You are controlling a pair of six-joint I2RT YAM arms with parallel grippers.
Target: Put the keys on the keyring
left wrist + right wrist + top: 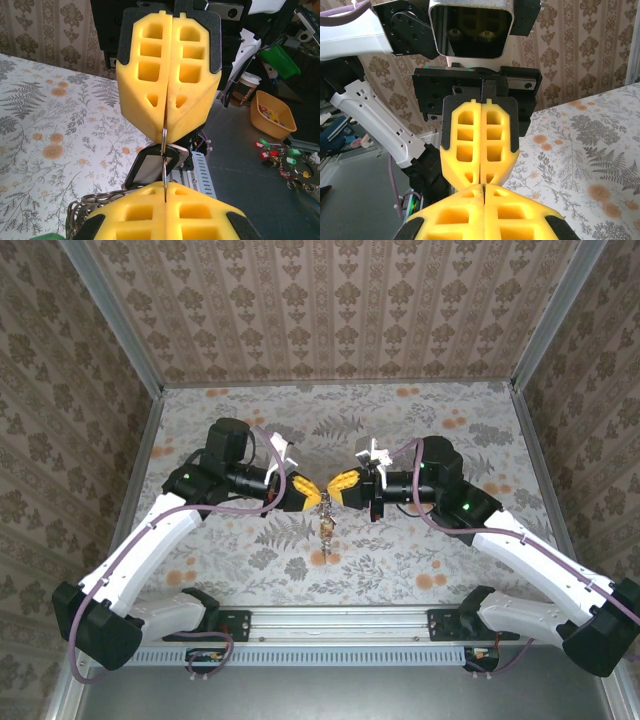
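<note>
My two grippers meet tip to tip above the middle of the table, the left gripper (316, 498) coming from the left and the right gripper (336, 489) from the right. In the left wrist view the keyring (164, 150) shows edge-on as a thin metal loop. It runs from the shut seam of the right gripper (165, 127) down into the shut seam of my left gripper (165, 184). A black-framed tag (150, 167) and a bundle of metal rings (92, 202) hang from it. From above, a small cluster of keys (326, 527) dangles below the joined tips. In the right wrist view my right gripper (483, 186) is shut, touching the left gripper (481, 177).
The flowered table (420, 560) lies beneath, walled on three sides. The metal rail (340, 622) with both arm bases runs along the near edge. Off the table, an orange bin (260, 122), loose coloured key tags (280, 155) and a paper cup (245, 87) stand on the dark floor.
</note>
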